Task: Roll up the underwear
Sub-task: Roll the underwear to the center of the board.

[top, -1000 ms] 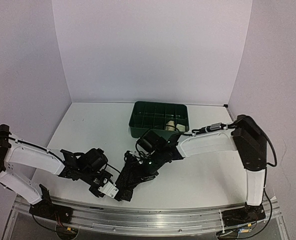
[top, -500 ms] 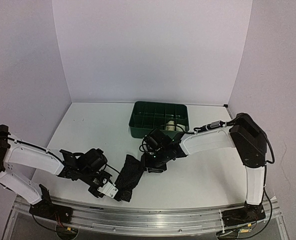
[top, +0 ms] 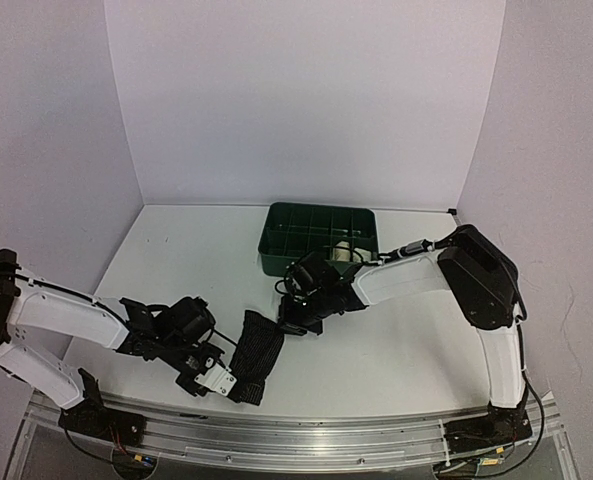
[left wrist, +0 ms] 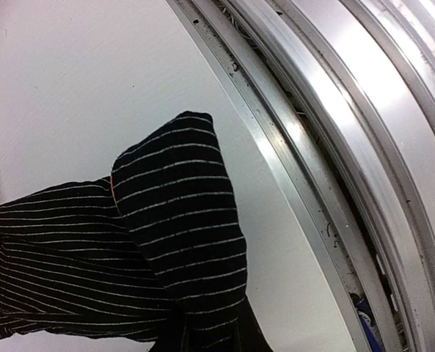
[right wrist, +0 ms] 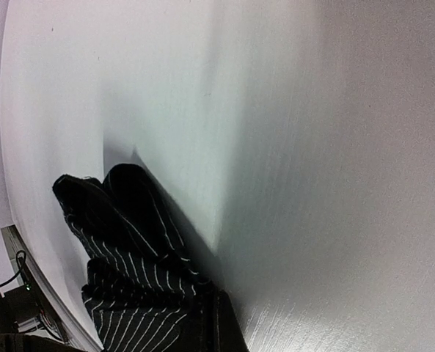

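A black underwear (top: 257, 352) with thin pale stripes lies stretched across the table between my two grippers. My left gripper (top: 228, 384) is shut on its near end by the table's front edge. In the left wrist view the underwear (left wrist: 166, 235) is folded over itself and runs down into my left gripper (left wrist: 211, 342), hiding the fingertips. My right gripper (top: 288, 324) is shut on the far end. The right wrist view shows the bunched underwear (right wrist: 129, 290) running into my right gripper (right wrist: 218, 339). A cream roll (top: 344, 250) sits in the tray.
A green compartment tray (top: 276, 246) stands just behind my right gripper. An aluminium rail (top: 296, 432) runs along the table's near edge, close beside the cloth's near end, and the rail (left wrist: 316, 176) fills the right of the left wrist view.
My right gripper has drawn back from over the cloth toward the tray and shut on the cloth's far end. The left arm has not moved.
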{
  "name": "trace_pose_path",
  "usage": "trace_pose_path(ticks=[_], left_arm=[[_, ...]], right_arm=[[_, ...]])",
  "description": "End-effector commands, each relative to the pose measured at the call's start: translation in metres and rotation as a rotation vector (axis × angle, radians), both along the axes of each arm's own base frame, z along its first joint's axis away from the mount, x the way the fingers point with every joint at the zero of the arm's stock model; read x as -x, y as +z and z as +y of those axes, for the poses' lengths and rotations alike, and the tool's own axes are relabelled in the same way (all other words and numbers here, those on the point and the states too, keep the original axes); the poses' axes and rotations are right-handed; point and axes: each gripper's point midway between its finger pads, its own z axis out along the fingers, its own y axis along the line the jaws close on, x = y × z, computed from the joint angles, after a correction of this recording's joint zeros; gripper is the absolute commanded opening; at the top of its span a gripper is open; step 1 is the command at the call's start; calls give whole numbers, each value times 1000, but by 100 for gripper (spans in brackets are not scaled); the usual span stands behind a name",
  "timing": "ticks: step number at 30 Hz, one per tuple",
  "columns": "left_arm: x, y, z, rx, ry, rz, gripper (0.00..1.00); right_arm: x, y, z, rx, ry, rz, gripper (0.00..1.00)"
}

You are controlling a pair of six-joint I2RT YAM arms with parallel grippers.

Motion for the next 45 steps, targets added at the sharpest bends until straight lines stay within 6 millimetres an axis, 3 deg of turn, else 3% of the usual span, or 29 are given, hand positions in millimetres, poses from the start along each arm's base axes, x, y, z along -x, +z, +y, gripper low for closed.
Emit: trace_pose_path(ticks=[1,6,9,13,17,22,27,29,31,34,37,38,45], left_arm=[[22,14,1,-31,17,194,0],[51,23,14,-109,14,448,0],[60,16,22,-183,41,558,0],[54,10,18,-236,127,693,0],[31,11,6,-229,233,811,0],[21,5,8,-254,292,895,0],[7,-8,7,-290,349,949,0],[-2,-12,6,-288,379,975,0],[-11,-17,7,-289,409,994,0],[-20,-24,9,-287,432,1000,0],[-22,-29,11,-288,435,995,0],[-22,-30,11,-284,434,993,0],[-25,-32,10,-285,436,991,0]], right_arm=[[-14,-7,-16,63,-46,-22,0],[-28,4,-29,105,-89,-111,0],[-31,9,-28,106,-73,-141,0],[-30,12,-20,88,-22,-145,0],[-20,8,-15,68,32,-114,1],[-12,27,-16,37,78,-131,30],[-5,75,-18,4,166,-264,48],[11,96,-11,4,279,-376,49],[44,108,-1,26,466,-526,49],[116,105,15,67,825,-778,50],[156,93,23,60,999,-955,51],[163,90,26,58,1021,-975,52],[160,59,62,123,1104,-1000,56]])
